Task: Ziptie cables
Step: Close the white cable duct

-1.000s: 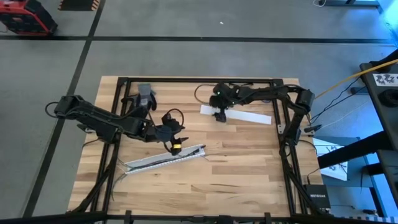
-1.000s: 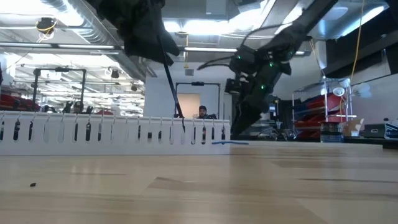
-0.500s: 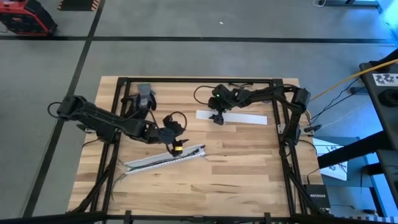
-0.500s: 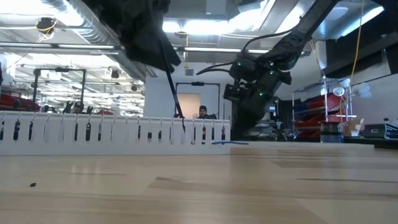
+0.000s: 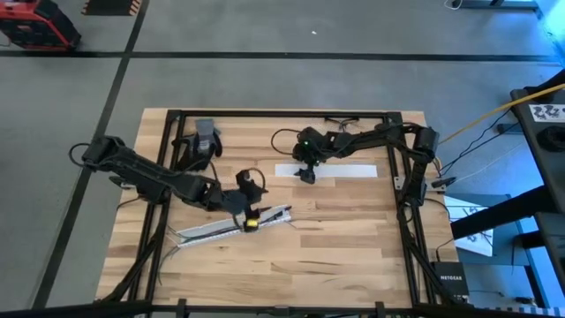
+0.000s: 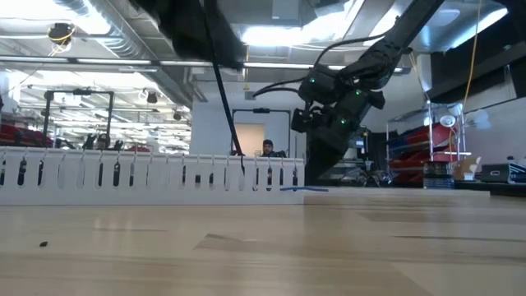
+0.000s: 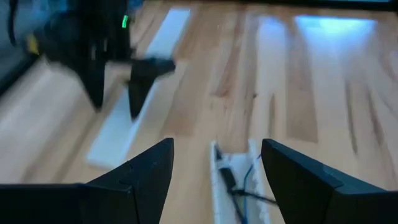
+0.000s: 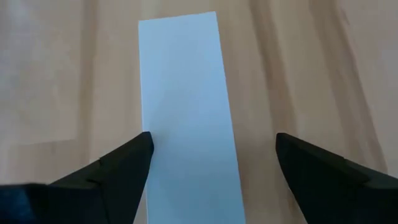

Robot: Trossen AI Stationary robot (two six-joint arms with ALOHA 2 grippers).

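I am working in a big industrial workshop or lab hall. I see exposed ducts [image 6: 74, 10] and bright ceiling lights [image 6: 271, 34], metal racks [image 6: 427, 144] with red equipment, a grey concrete floor [image 5: 265, 79] with dark lines, and a person [image 6: 267, 148] sitting far behind the wooden surface [image 5: 353, 256].

Grey floor [image 5: 291, 79] with dark lines; bright ceiling lights [image 6: 271, 34] overhead.

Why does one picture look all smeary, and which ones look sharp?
Left wrist view: the right arm's fingers and the white strip are smeared, probably by motion. Right wrist view: the strip has crisp edges. Low view: bright ceiling lights glare behind dark arms.
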